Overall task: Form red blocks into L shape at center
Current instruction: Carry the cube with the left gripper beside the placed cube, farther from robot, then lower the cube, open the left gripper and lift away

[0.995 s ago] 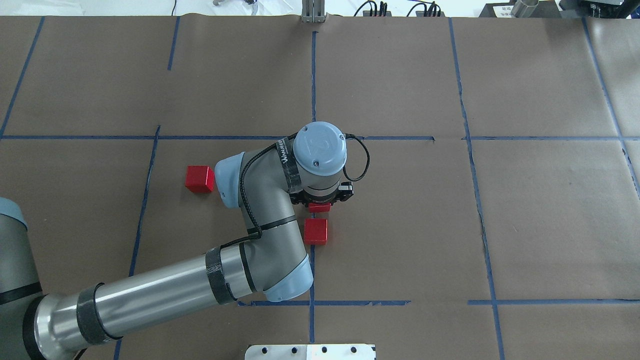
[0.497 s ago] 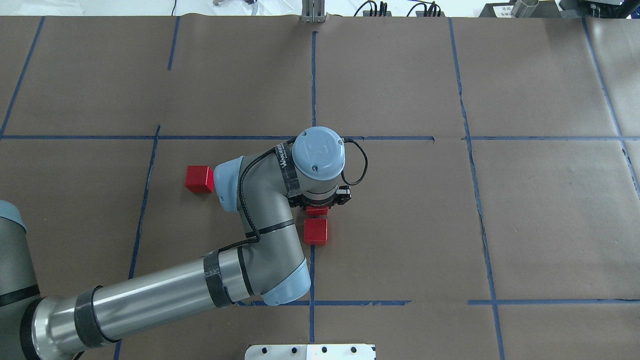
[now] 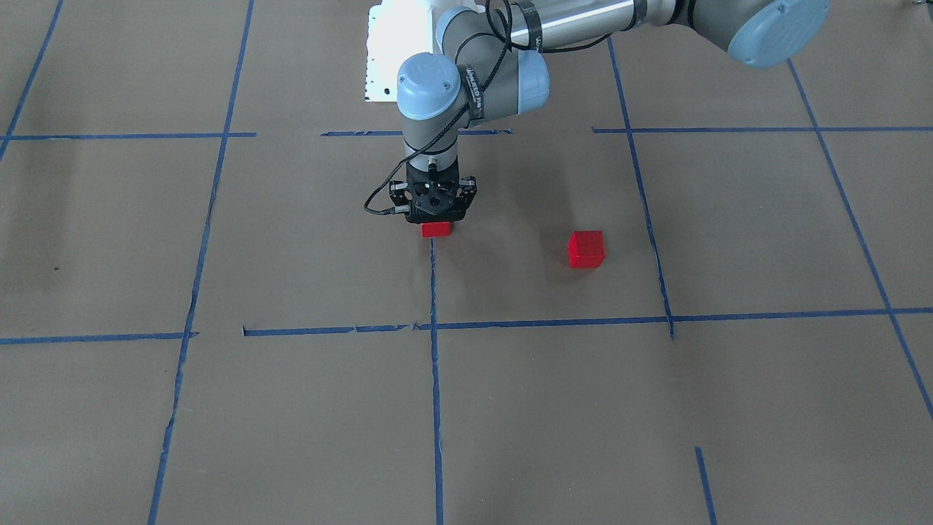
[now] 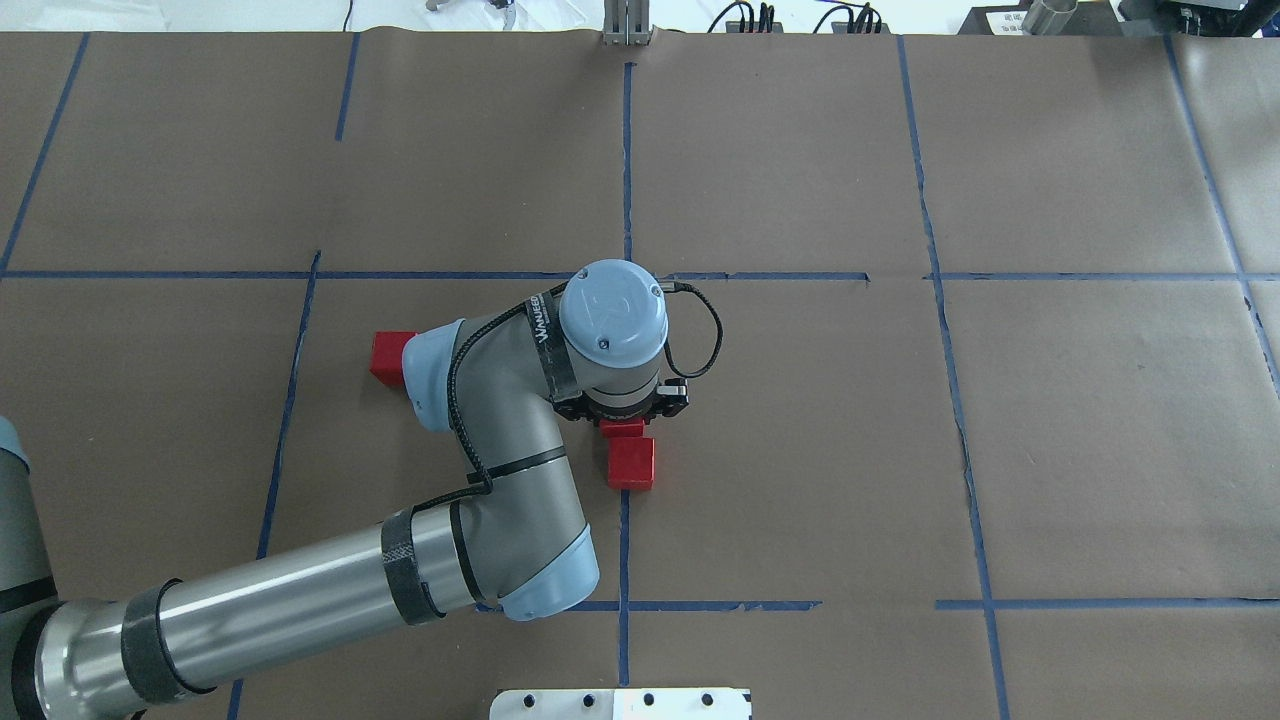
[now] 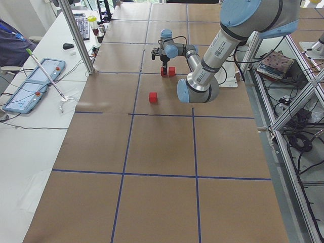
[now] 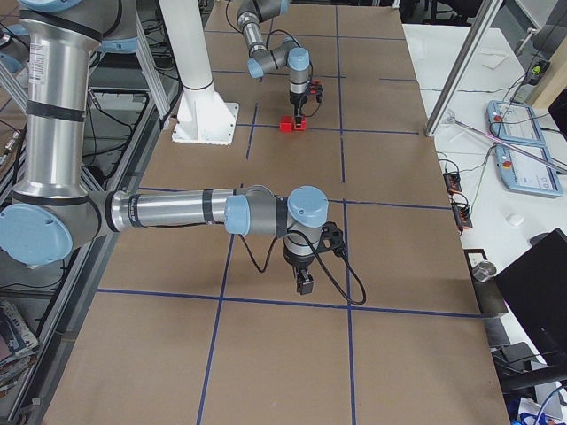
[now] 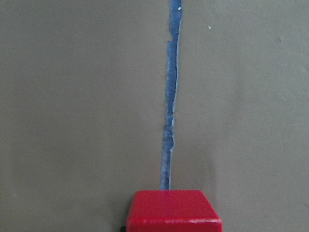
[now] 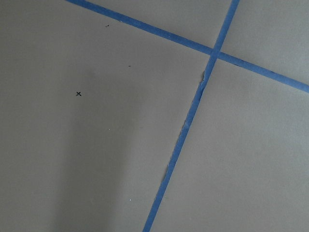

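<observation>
The left jaws are clamped on one of the red blocks, the held block. It sits square between them and low to the bench, though I can't tell if it is touching down. In the wrist view it fills the bottom edge, with the blue tape line running straight out ahead of it.

The second block lies right behind the jaws on the robot's side. It is so close to the held one that I can't say whether the faces meet. The third block stands well off to the side of the jaws, alone and partly tucked under the arm's elbow in the overhead view.

As for the right jaws, the far side camera alone shows them, parked over bare bench, and I can't tell whether they are released or clenched.

How will these cubes handle? They look small and rigid, so I judge them light. The matte flat faces should give the pads plenty of bite, and nothing about them looks fragile or slippery. The place to take hold is on two opposite faces, centred, with the jaws square to the edges. An off-centre pinch could twist a cube this light as it sets down. A clean L also needs the faces flush, so a nudge against a neighbour could easily slide it out of line.
</observation>
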Motion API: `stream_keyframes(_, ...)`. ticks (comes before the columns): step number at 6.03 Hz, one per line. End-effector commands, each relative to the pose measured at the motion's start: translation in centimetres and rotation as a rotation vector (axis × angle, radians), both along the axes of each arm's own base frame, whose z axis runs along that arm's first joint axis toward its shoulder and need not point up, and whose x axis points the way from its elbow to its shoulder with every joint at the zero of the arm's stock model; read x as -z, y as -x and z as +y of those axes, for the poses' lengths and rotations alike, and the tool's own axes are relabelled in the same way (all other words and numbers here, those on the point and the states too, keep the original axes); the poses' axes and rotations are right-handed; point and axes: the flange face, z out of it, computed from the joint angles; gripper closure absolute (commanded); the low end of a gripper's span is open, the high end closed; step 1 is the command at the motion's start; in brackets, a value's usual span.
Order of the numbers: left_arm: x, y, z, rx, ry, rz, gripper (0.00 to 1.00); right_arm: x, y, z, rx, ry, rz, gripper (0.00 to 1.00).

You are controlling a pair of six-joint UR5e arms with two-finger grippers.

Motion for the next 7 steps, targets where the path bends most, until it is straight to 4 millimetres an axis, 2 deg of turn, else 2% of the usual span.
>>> stream_keyframes(1, 0.3, -0.2, 0.6, -0.009, -0.004, 0.005, 0.83, -0.1, 0.0, 0.0, 0.000, 0.001, 0.001, 0.01)
stream_keyframes(2, 0.8, -0.4, 0.8, -0.011, -0.005, 0.010, 0.83, -0.1, 0.0, 0.0, 0.000, 0.002, 0.001, 0.01)
stream_keyframes(3, 0.7, -1.1, 1.9, -0.026, -0.004, 0.007, 0.83, -0.1, 0.0, -0.1, 0.000, 0.001, 0.003, 0.01)
stream_keyframes(6, 0.6, -1.2, 1.9, -0.026, -0.004, 0.005, 0.83, -0.1, 0.0, -0.1, 0.000, 0.001, 0.003, 0.01)
stream_keyframes(7, 0.5, -1.2, 1.9, -0.026, -0.003, 0.004, 0.76, -0.1, 0.0, -0.1, 0.000, 0.001, 0.003, 0.01)
